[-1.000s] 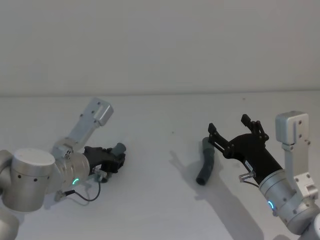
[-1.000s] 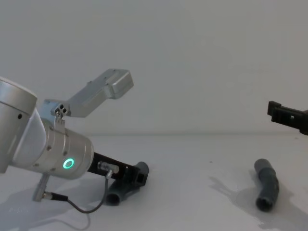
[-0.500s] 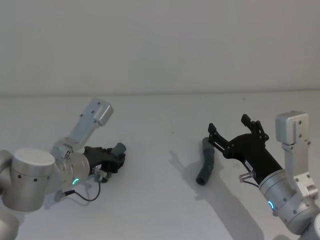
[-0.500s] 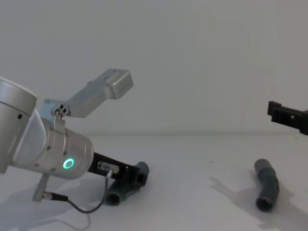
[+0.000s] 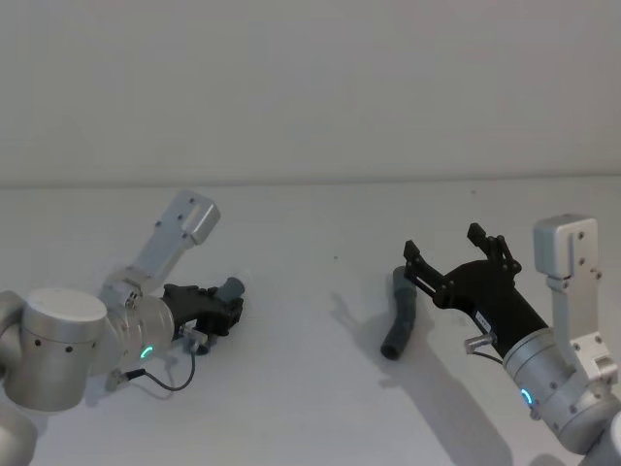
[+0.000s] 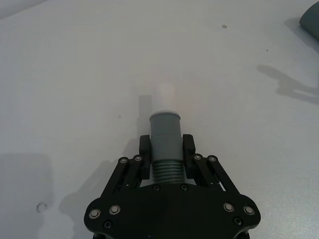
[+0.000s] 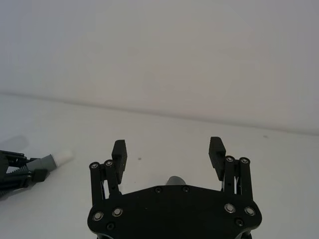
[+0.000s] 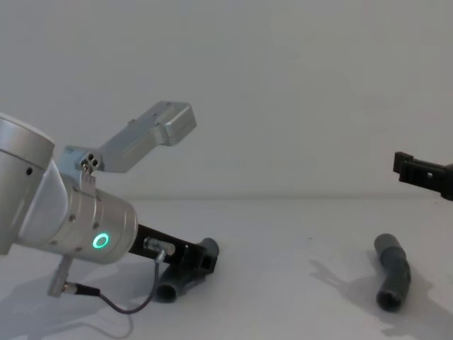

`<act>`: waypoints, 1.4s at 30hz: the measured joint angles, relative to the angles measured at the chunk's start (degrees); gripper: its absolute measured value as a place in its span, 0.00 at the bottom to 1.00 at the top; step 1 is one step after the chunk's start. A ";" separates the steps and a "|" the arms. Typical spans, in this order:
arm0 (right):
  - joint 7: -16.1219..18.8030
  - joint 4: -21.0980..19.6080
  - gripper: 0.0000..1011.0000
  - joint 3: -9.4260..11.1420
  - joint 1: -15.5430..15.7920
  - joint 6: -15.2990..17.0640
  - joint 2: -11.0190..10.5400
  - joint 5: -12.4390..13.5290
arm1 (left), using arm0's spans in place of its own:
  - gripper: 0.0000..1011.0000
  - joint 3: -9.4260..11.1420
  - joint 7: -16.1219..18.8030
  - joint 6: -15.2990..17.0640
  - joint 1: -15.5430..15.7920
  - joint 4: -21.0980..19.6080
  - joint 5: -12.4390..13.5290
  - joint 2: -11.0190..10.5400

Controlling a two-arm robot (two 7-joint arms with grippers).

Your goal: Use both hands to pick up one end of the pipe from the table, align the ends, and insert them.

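My left gripper (image 5: 225,309) rests low on the white table (image 5: 310,408) and is shut on one dark grey pipe piece (image 6: 164,134). That piece's white tip (image 6: 163,97) sticks out past the fingers. From the chest view the held piece (image 8: 207,248) lies slanted on the table. The other pipe piece (image 5: 400,316), slightly bent, lies loose on the table right of centre, with its open mouth toward me (image 8: 391,297). My right gripper (image 5: 443,243) hovers open just above and to the right of it, with nothing between the fingers (image 7: 119,152). The loose piece's top (image 7: 174,180) peeks over the gripper's body.
Plain white table with a pale wall behind it. A thin black cable (image 8: 120,303) loops from my left wrist to the gripper. The stretch of table between the two pipe pieces (image 5: 310,311) is bare.
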State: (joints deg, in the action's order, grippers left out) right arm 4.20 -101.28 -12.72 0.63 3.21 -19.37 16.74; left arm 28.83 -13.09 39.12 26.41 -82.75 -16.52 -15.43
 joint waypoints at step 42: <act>-0.53 3.31 0.99 -5.19 -12.93 36.37 0.16 0.99 | 0.34 0.00 0.00 0.00 0.01 0.00 0.00 0.00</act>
State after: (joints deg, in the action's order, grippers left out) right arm 3.67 -97.96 -17.91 -12.30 39.58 -19.21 17.73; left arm 28.82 -13.10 39.11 26.42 -82.76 -16.52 -15.44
